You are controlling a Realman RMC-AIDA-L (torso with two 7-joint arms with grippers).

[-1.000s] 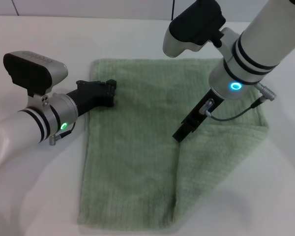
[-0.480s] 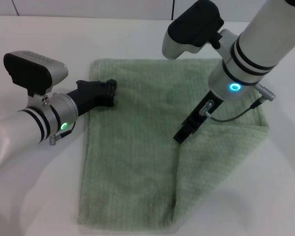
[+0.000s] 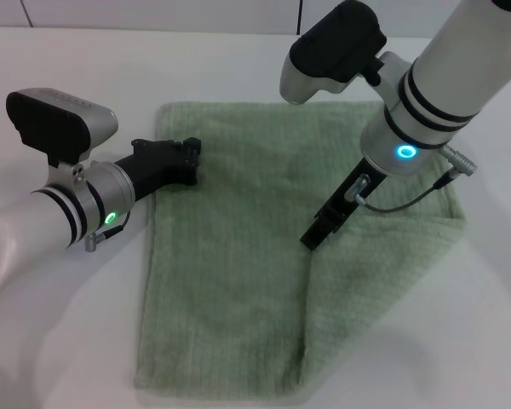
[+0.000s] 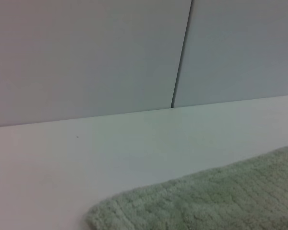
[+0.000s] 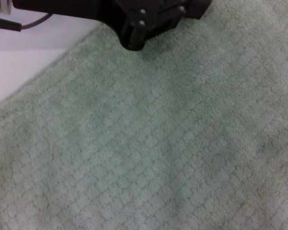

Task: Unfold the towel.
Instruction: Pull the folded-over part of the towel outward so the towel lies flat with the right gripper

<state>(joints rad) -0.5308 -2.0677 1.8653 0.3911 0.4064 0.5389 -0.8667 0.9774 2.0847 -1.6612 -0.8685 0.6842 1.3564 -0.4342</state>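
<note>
Two grippers: both low at the cloth, one on each side.
Left gripper (image 3: 190, 160): black, lying nearly flat, its tip on the towel's left edge near the far left corner; whether its fingers are parted or together cannot be told.
Right gripper (image 3: 313, 238): black, angled steeply down, its tip at the inner edge of the folded flap near the towel's middle; finger state cannot be told.
Pale sage-green ribbed terry towel (image 3: 226, 256): spread on the white table (image 3: 60, 324), its right part doubled over as a triangular flap whose crease runs down to the near edge.
Left wrist view: a towel corner (image 4: 192, 201) on the table, grey wall panels (image 4: 86, 57) behind.
</note>
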